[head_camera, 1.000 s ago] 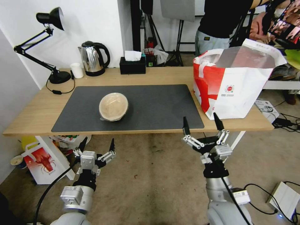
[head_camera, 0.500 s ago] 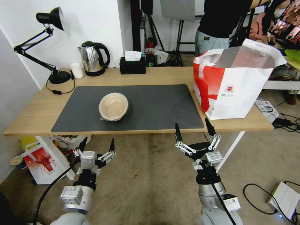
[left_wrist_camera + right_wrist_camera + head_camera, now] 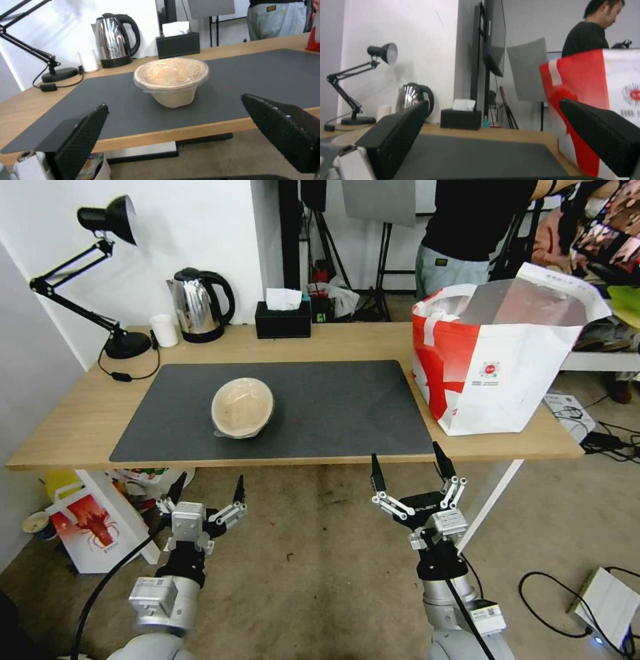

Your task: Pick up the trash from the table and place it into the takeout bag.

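Beige bowl (image 3: 243,407) on mat (image 3: 333,407), far takeout bag (image 3: 497,360) right; left tool (image 3: 207,490), right tool (image 3: 408,468) released below near table (image 3: 73,427) edge.

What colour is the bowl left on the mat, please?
Beige, under a clear film cover; the bowl shows best in the left wrist view.

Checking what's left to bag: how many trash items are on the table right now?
1: the beige bowl, left of centre on the grey mat. The takeout bag may hide others inside.

Beige bowl (image 3: 243,407) on dark grey mat (image 3: 333,410); light-wood desk (image 3: 73,420); white bag (image 3: 497,360) with red side panel, silver lining, round red logo
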